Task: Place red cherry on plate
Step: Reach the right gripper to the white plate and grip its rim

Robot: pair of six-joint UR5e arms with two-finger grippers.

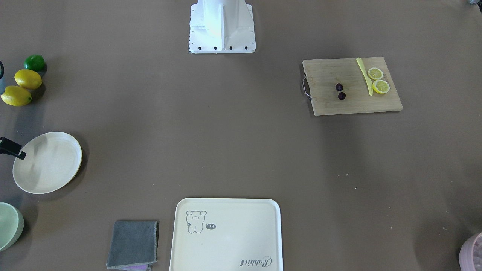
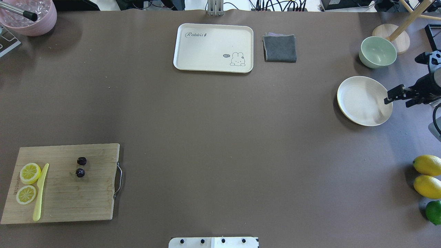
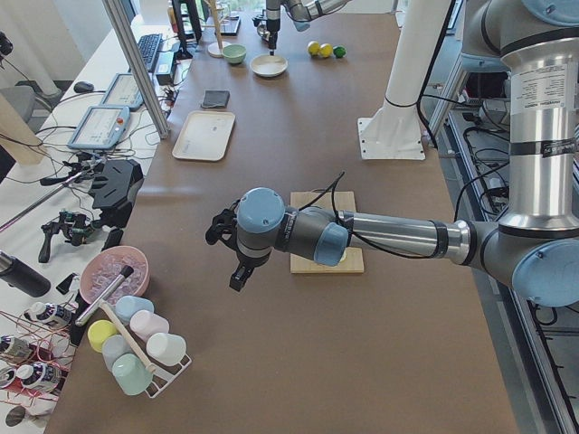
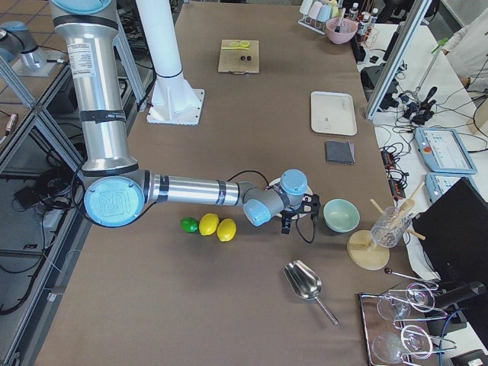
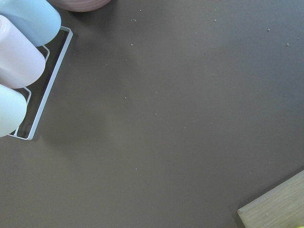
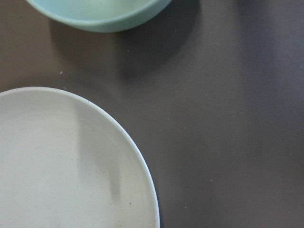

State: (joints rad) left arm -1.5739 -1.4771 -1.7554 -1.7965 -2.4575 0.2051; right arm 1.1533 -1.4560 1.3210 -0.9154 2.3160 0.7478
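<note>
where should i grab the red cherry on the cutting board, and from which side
Probably best: come straight down and close the jaws on one ball of the red cherry, squeezing across the line joining the pair so the other ball stays clear. It lies flat on the cutting board with bare wood around; the stem is too thin to make out here.

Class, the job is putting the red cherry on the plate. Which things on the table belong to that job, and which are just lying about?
Belong to the job: red cherry, on the cutting board; plate.

Just lying about: lemon slices, yellow knife, rabbit tray, grey cloth, green bowl, whole lemons, lime.
</note>
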